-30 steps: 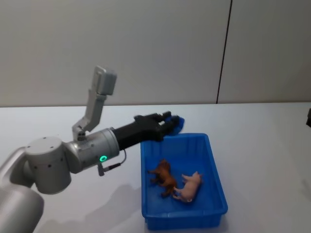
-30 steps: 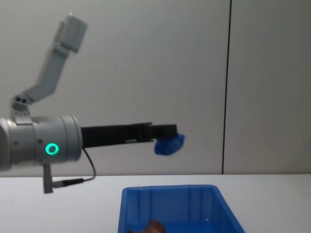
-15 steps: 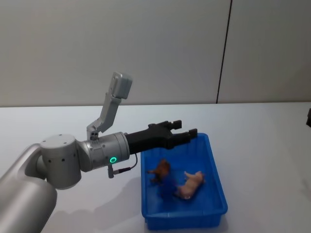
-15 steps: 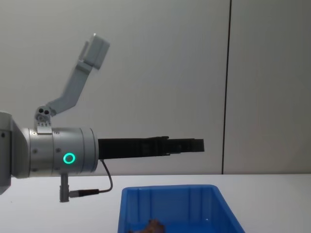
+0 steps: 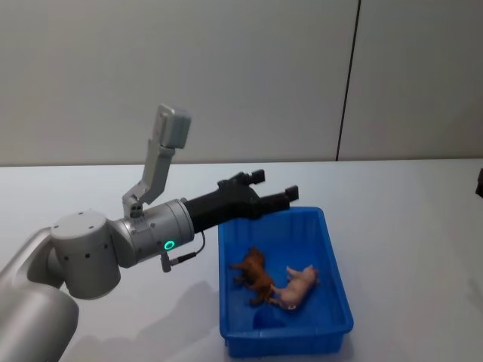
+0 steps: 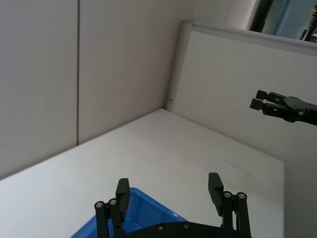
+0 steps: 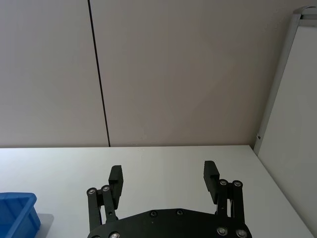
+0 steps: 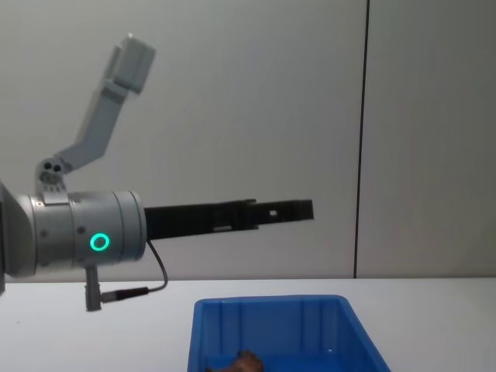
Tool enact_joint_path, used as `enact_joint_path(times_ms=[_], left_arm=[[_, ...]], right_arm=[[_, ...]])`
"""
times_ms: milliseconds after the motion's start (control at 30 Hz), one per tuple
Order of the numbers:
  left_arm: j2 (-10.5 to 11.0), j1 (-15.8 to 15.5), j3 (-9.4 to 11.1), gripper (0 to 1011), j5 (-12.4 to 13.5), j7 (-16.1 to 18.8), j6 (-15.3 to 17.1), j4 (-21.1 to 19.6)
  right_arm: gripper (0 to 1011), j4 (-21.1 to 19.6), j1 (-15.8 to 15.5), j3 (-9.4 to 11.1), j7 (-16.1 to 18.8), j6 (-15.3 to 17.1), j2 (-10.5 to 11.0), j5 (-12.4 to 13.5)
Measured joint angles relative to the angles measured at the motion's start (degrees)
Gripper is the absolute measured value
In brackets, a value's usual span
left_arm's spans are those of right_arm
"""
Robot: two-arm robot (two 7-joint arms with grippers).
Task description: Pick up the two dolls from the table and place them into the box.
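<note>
The two dolls lie side by side inside the blue box (image 5: 336,265): the dark brown one (image 5: 253,271) to the left and the pale pink one (image 5: 296,286) to the right. My left gripper (image 5: 273,185) hovers above the box's far edge, open and holding nothing. In the left wrist view its fingers (image 6: 168,188) stand wide apart over the box's corner (image 6: 133,214). In the chest view the left gripper (image 8: 302,209) hangs well above the box (image 8: 271,322), where the brown doll's top (image 8: 246,359) peeks out. My right gripper (image 7: 163,174) is open and raised off to the right.
The white table (image 5: 407,211) stretches around the box on all sides. A grey wall with a dark vertical seam (image 5: 347,83) stands behind. The right gripper (image 6: 280,105) also shows far off in the left wrist view. A box corner (image 7: 17,215) shows in the right wrist view.
A second ago my left gripper held a small blue thing above the box's far edge. It opened, the blue thing dropped into the box, and the arm drew back slightly.
</note>
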Motion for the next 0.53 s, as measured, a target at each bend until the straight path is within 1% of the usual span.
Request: enact_joint_path(times_ms=[100, 267, 300, 333, 367, 433, 467, 533], left_arm=[[0.42, 0.69, -0.18, 1001, -0.38, 1.81, -0.91, -1.33], [1.56, 2.64, -0.65, 1000, -1.11, 6.30, -3.11, -5.02], [1.85, 3.21, -0.78, 1001, -1.27, 7.62, -3.76, -6.00], [1.85, 3.21, -0.78, 1001, -1.27, 7.62, -3.76, -6.00], [2.13, 3.73, -0.89, 1001, -1.41, 9.19, -4.52, -6.99], [2.48, 4.31, -1.03, 1000, -1.52, 10.52, -5.19, -8.13], [2.77, 4.87, -1.14, 1000, -1.63, 12.14, -5.99, -9.09], [3.22, 5.74, -1.31, 1000, -1.69, 14.21, -7.01, -10.71]], right_arm=[[1001, 0.00, 0.00, 0.00, 0.00, 0.00, 0.00, 0.00], [1001, 0.00, 0.00, 0.00, 0.00, 0.00, 0.00, 0.00], [1001, 0.00, 0.00, 0.00, 0.00, 0.00, 0.00, 0.00], [1001, 0.00, 0.00, 0.00, 0.00, 0.00, 0.00, 0.00], [1001, 0.00, 0.00, 0.00, 0.00, 0.00, 0.00, 0.00], [1001, 0.00, 0.00, 0.00, 0.00, 0.00, 0.00, 0.00], [1001, 0.00, 0.00, 0.00, 0.00, 0.00, 0.00, 0.00], [1001, 0.00, 0.00, 0.00, 0.00, 0.00, 0.00, 0.00]])
